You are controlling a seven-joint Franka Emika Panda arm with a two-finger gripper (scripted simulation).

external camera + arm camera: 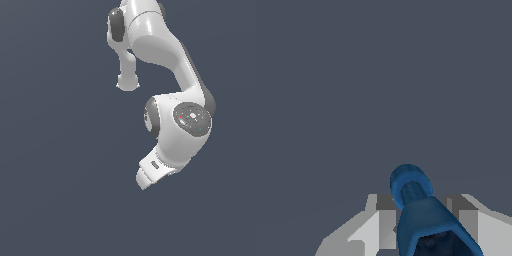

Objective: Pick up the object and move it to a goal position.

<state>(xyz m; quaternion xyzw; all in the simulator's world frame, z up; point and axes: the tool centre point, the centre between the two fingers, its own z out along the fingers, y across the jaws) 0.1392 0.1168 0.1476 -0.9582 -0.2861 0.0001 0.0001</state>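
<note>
In the wrist view the object [415, 202] is a dark-blue elongated piece with a rounded knob at its far end, widening toward the camera. It sits between my two grey fingers [381, 220], which press on it from both sides, so my gripper [421, 201] is shut on it. Only plain grey ground lies behind it. In the exterior view the white arm reaches down from the top, and the hand with the gripper [146, 179] is at its lower end. The object is hidden there behind the hand.
A plain dark grey surface fills both views. The arm's elbow and wrist joints [192, 119] bulge toward the exterior view's right. No other objects or goal marker show.
</note>
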